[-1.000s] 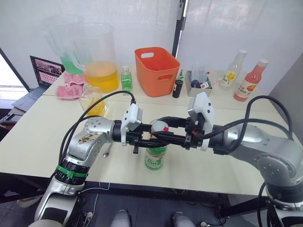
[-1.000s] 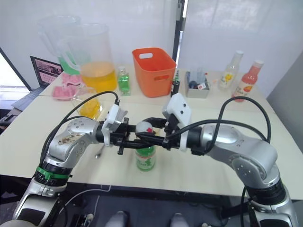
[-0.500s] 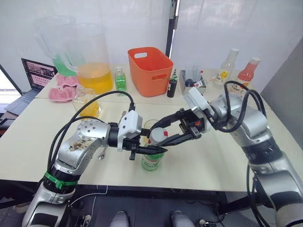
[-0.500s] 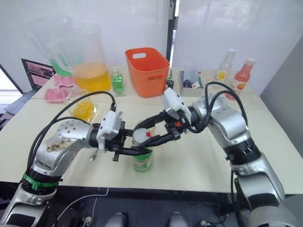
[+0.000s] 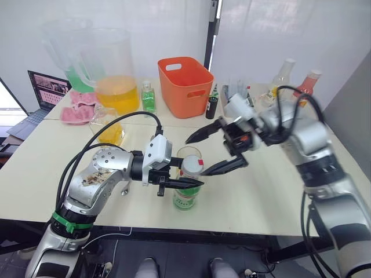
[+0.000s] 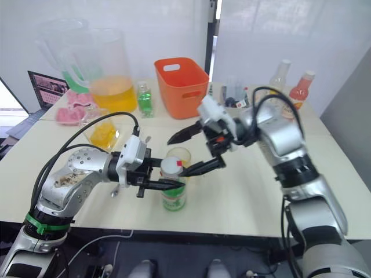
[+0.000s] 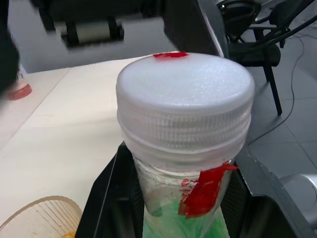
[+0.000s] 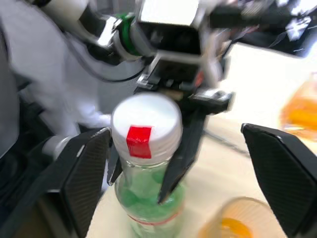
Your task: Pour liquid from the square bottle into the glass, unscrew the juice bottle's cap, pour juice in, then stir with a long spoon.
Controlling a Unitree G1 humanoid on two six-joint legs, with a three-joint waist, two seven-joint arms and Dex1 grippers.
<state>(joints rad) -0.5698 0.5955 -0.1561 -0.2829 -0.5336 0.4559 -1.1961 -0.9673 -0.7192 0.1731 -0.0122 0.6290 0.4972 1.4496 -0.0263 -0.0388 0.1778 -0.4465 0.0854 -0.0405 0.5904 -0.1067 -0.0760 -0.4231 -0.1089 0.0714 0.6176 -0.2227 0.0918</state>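
One juice bottle point(image 5: 187, 191) clamped by left gripper point(image 5: 181, 183); right gripper point(image 5: 215, 152) spread wide, seemingly empty.

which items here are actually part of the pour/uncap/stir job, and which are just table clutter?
In the job:
- juice bottle, white cap on, neck held by left gripper
- glass just behind it
- right gripper, open, above and beside the cap
- spoon, partly hidden by the left arm

Lying about:
- orange basket
- two pitchers
- small green bottle
- red drink bottle
- laptop
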